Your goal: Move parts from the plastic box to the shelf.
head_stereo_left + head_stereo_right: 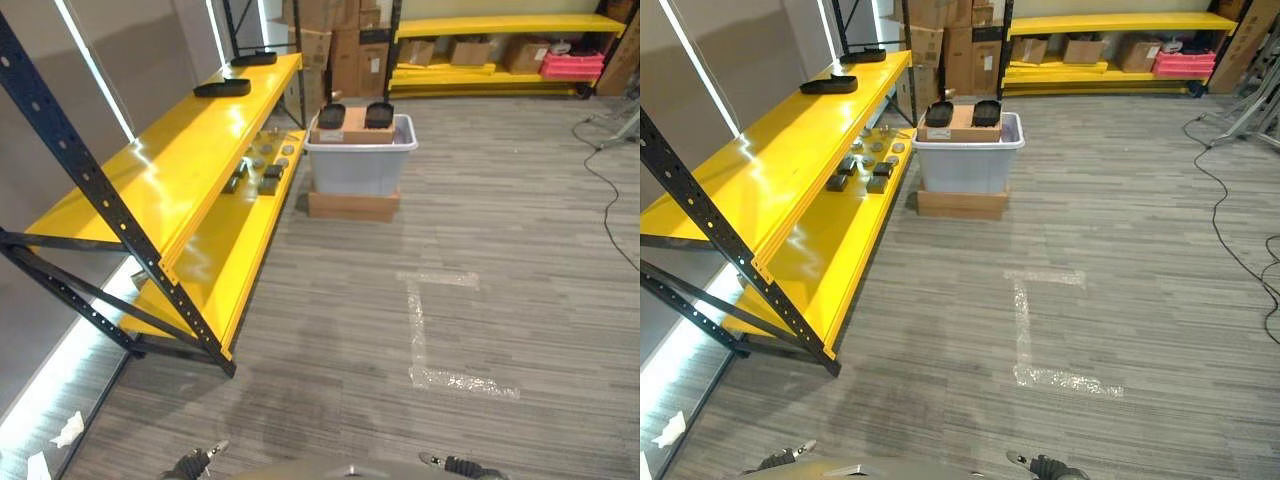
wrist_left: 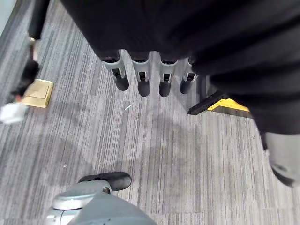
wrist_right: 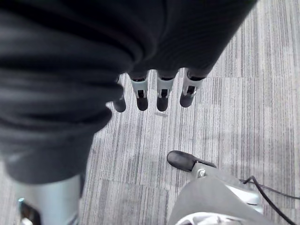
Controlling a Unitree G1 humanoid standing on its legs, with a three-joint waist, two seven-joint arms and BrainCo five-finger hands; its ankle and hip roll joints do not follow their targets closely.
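Hanging low, both hands empty: left hand (image 2: 140, 77) fingers straight, right hand (image 3: 159, 91) same. Plastic box (image 1: 360, 160) far ahead by shelf (image 1: 190, 170) far end, parts (image 1: 354, 116) on top. Long walk; might bump shelf leg (image 1: 110, 215).

- Grey striped carpet (image 1: 500, 230) covered the floor, with clear tape strips (image 1: 420, 330) stuck down in a C near the middle.
- At ten o'clock ran a grey wall (image 1: 110, 60), lit by slanting bands of light.
- At one o'clock, far off, stood yellow racking (image 1: 500, 25) holding cardboard boxes (image 1: 345, 40) and a pink crate (image 1: 572, 65).
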